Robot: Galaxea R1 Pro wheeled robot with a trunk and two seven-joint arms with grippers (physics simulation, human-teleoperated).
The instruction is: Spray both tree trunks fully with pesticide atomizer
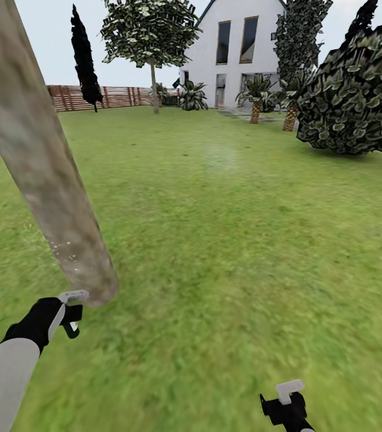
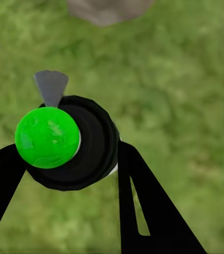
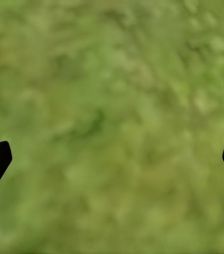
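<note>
**Sprayer in left gripper, nozzle close to trunk base**

Nearest the head camera: two black grippers low over the lawn. Left gripper [image 1: 71, 315], on the white-and-black arm, is clamped on the pesticide atomizer [image 2: 64, 142], a black round-bodied bottle with a bright green knob and a grey fan-shaped nozzle. In the left wrist view both fingers [image 2: 149, 206] flank the bottle body, and the nozzle points toward the grey-beige foot of the trunk ahead.

Thick mottled beige-grey tree trunk [image 1: 41, 162] rises just beyond that gripper, its long axis leaning up toward the upper left corner of the head view. A few white pesticide specks [image 1: 68, 255] sit on the bark near the base; higher bark looks bare. Judgement: coverage is partial, and the nozzle needs tilting upward along the trunk.

Right gripper [image 1: 287, 405] hangs apart over plain green grass [image 3: 112, 127], fingers spread wide, empty, farther from the trunk.

No labels or writing readable.
</note>
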